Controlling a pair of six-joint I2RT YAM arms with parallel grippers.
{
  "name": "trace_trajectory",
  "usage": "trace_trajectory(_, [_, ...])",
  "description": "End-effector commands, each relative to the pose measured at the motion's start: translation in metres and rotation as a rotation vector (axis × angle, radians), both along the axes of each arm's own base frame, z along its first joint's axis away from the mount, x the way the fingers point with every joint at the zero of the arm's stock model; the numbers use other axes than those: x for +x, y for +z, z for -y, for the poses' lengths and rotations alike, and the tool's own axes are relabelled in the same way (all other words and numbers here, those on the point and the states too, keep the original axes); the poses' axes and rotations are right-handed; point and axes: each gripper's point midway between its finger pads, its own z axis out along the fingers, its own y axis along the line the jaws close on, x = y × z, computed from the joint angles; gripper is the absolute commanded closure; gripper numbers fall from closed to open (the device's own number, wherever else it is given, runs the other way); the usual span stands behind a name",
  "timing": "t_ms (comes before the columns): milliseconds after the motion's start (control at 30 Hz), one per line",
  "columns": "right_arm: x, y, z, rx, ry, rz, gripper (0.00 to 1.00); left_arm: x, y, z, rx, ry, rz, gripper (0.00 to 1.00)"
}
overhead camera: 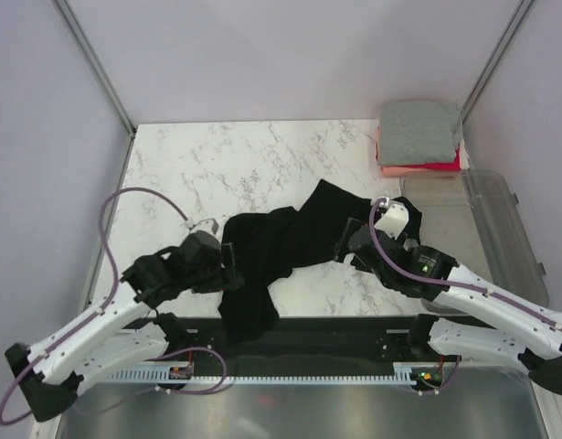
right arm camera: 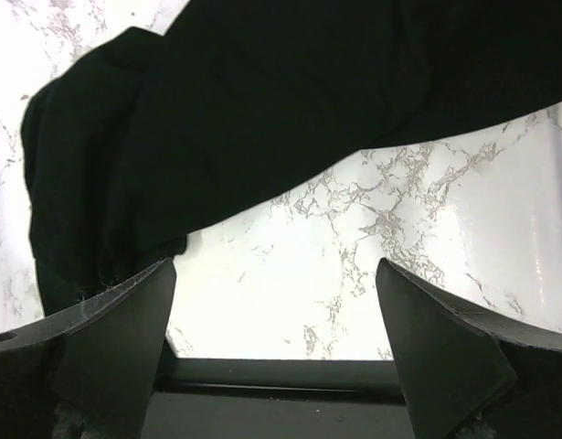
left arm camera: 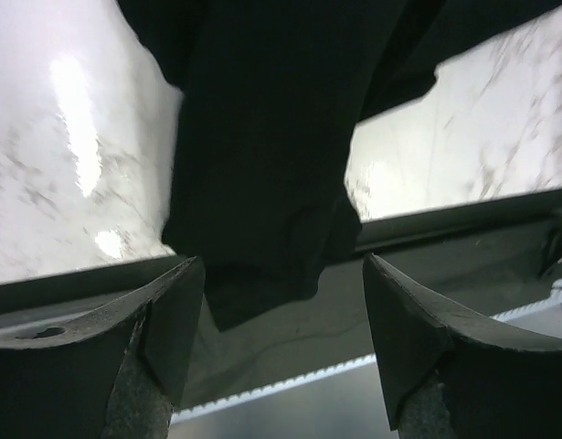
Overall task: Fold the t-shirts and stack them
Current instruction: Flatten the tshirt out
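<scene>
T-shirt (overhead camera: 279,249) of black cloth lay crumpled on the near desk (overhead camera: 217,165), one end drooping over its front edge, with the left fingers (left arm camera: 166,315) and right fingers (right arm camera: 116,334) standing apart and empty at its opposite ends, apparently placed to spread it flat for folding.

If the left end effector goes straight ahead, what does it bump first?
Probably the black t-shirt: its drooping edge sits just ahead of the open left end effector, though exact depth is unclear.

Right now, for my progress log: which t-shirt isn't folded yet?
The black t-shirt, crumpled at centre, one end over the near edge; the grey t-shirt and red-pink t-shirt sit folded, stacked far right.
</scene>
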Motion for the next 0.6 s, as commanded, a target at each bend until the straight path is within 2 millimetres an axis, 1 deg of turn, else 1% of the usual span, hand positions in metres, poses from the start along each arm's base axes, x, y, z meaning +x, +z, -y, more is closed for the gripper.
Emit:
trace_trajectory(0, [-0.003,-0.011,0.002,-0.038,0.014,-0.038,0.02,-0.030,-0.037,0.014,0.078,0.033,-0.175,0.22])
trace_trajectory(33, [-0.003,-0.013,0.001,-0.044,0.017,-0.046,0.02,-0.039,-0.048,0.016,0.103,0.025,-0.202,0.23])
trace_trajectory(67, [-0.004,-0.016,0.000,-0.051,0.022,-0.058,0.02,-0.049,-0.051,0.023,0.113,0.012,-0.205,0.22])
trace_trajectory(133, [-0.006,-0.020,-0.001,-0.051,0.027,-0.070,0.02,-0.059,-0.059,0.027,0.130,0.012,-0.224,0.24])
trace_trajectory(200, [-0.007,-0.023,0.002,-0.050,0.025,-0.071,0.02,-0.070,-0.064,0.030,0.131,0.008,-0.243,0.28])
trace_trajectory(300, [-0.008,-0.025,0.007,-0.050,0.014,-0.063,0.02,-0.086,-0.087,0.020,0.203,0.012,-0.289,0.30])
trace_trajectory(333, [-0.007,-0.024,0.009,-0.052,0.011,-0.056,0.02,-0.091,-0.098,0.015,0.243,0.008,-0.305,0.30])
trace_trajectory(367, [-0.007,-0.025,0.011,-0.051,0.010,-0.054,0.02,-0.096,-0.102,0.019,0.240,0.003,-0.307,0.30])
trace_trajectory(567, [-0.007,-0.029,0.018,-0.061,0.001,-0.066,0.02,-0.107,-0.125,0.012,0.361,0.029,-0.358,0.31])
